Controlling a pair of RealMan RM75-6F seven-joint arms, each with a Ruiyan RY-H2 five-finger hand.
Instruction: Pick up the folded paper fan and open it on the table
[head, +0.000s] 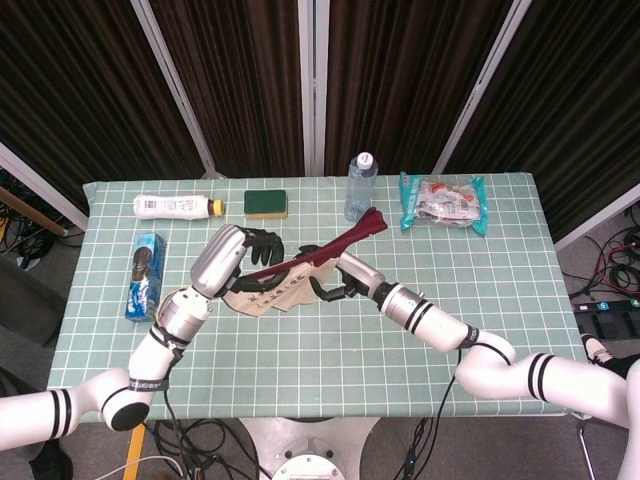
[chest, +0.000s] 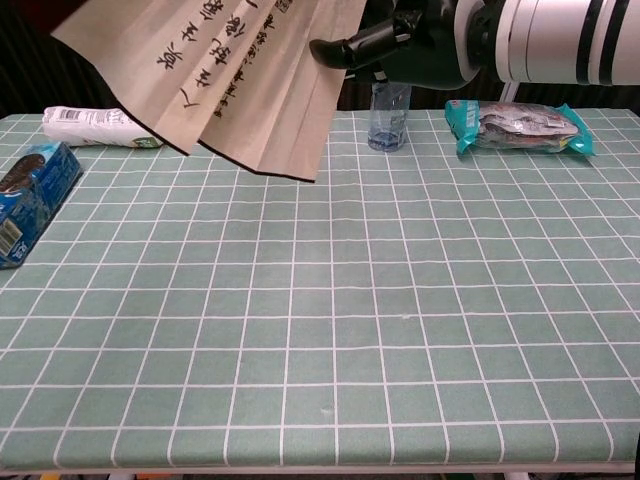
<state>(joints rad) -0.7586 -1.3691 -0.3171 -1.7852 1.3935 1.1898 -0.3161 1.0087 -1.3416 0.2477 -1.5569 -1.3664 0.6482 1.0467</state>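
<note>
Water bottle (head: 361, 184), sponge (head: 266, 203), snack bag (head: 442, 202)

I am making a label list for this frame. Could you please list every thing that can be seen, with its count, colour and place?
paper fan: 1, beige paper with dark red ribs, partly opened, held above table centre-left
white bottle: 1, white, lying at far left
sponge: 1, green and yellow, far edge, left of centre
water bottle: 1, clear, upright at far centre
snack bag: 1, teal, far right
blue packet: 1, blue, left edge
table: 1, green checked cloth
left hand: 1, grips the fan
right hand: 1, black fingers at the fan's right edge; grip unclear
</note>
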